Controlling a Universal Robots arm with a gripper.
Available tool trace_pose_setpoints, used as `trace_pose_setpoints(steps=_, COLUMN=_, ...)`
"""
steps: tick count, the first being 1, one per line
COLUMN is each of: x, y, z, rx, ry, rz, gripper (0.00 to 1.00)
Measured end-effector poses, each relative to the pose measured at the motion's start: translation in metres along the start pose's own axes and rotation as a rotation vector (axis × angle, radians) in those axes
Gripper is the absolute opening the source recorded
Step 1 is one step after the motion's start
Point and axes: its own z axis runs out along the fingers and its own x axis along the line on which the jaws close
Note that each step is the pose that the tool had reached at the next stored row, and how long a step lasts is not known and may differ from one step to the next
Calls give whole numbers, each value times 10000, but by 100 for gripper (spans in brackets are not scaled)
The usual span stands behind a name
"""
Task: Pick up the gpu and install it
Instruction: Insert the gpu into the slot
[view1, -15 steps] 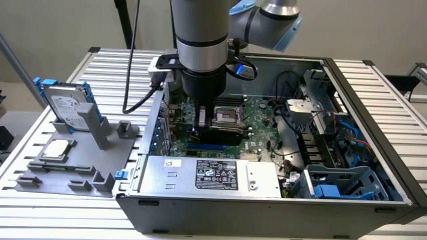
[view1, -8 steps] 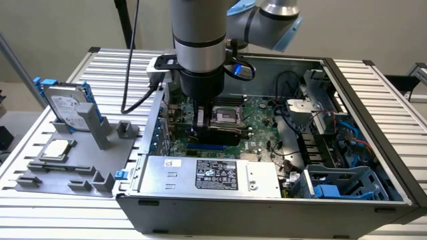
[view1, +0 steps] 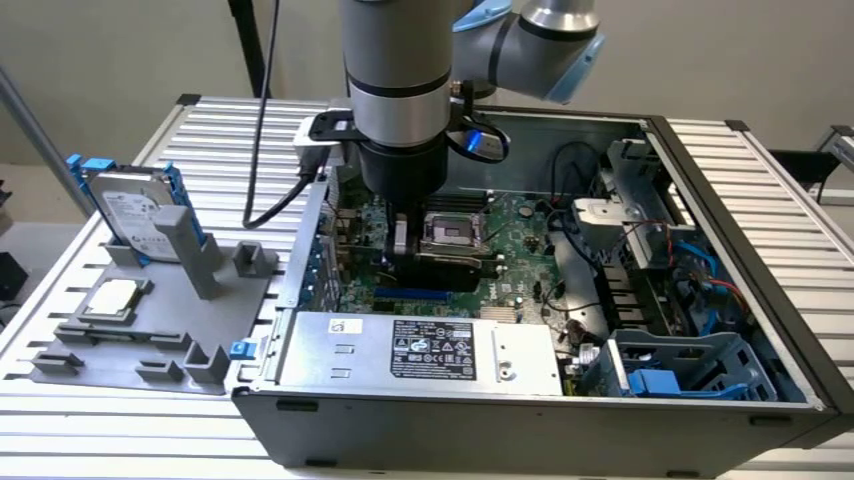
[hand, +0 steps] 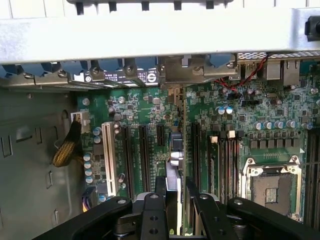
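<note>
The gpu stands on edge inside the open PC case, low over the green motherboard, and shows its black side. In the wrist view the gpu appears edge-on as a thin strip. It runs among the black expansion slots toward the case's rear wall, where its silver bracket end sits. My gripper is shut on the card, and one black finger presses each face. In the exterior view the gripper reaches straight down into the case.
An empty CPU socket lies close beside the card. A power supply and a blue drive cage fill the case's front. Outside the case, a grey fixture holds a hard drive with blue rails and a CPU chip.
</note>
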Motion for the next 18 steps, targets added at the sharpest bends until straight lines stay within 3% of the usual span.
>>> trace_pose_setpoints(steps=18, x=-23, y=43, z=105, rx=0, ry=1, rz=0, gripper=26)
